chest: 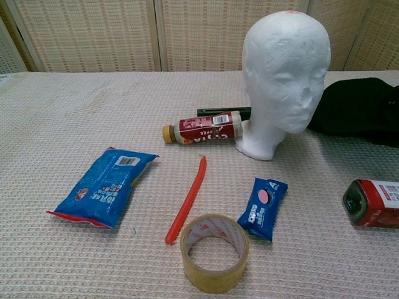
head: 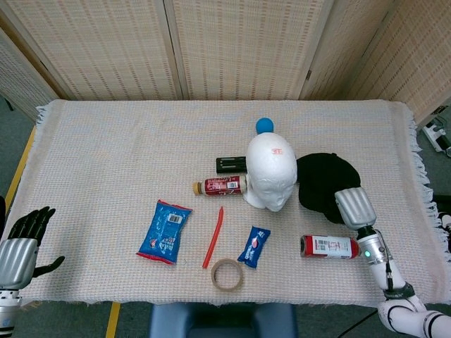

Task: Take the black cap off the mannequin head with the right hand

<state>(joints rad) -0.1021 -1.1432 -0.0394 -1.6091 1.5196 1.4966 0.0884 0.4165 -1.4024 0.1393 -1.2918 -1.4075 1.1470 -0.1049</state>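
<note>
- Plainly, the black cap [head: 324, 182] lies on the table cloth [head: 106, 141] right of centre in the head view, just beside the bare mannequin head [head: 270, 172]; whether the two touch is hard to tell.
- From the chest view the cap [chest: 358, 112] runs out of the right edge of the frame, so its far side is cut off.
- At the cap's lower right edge sits the right hand [head: 352, 206], seen only as a silver back; its fingers are hidden against the black fabric, so I cannot tell whether it grips the cap or merely rests on it.
- Neither hand shows in the chest view.
- Down in the lower left corner of the head view, the left hand [head: 21, 243] hangs off the table with dark fingers spread apart, holding nothing.
- A red-labelled bottle [head: 331, 246] lies just below the right hand; in the chest view it is cropped by the right edge.
- A second bottle [head: 220, 186] lies left of the mannequin head, its end hidden behind the head's base.
- Behind the head, a black box [head: 231, 164] and a blue ball [head: 264, 126] are partly covered by it.
- Lower centre holds a blue packet [head: 163, 231], a red stick [head: 213, 236], a small blue wrapper [head: 254, 246] and a tape roll [head: 227, 274].
</note>
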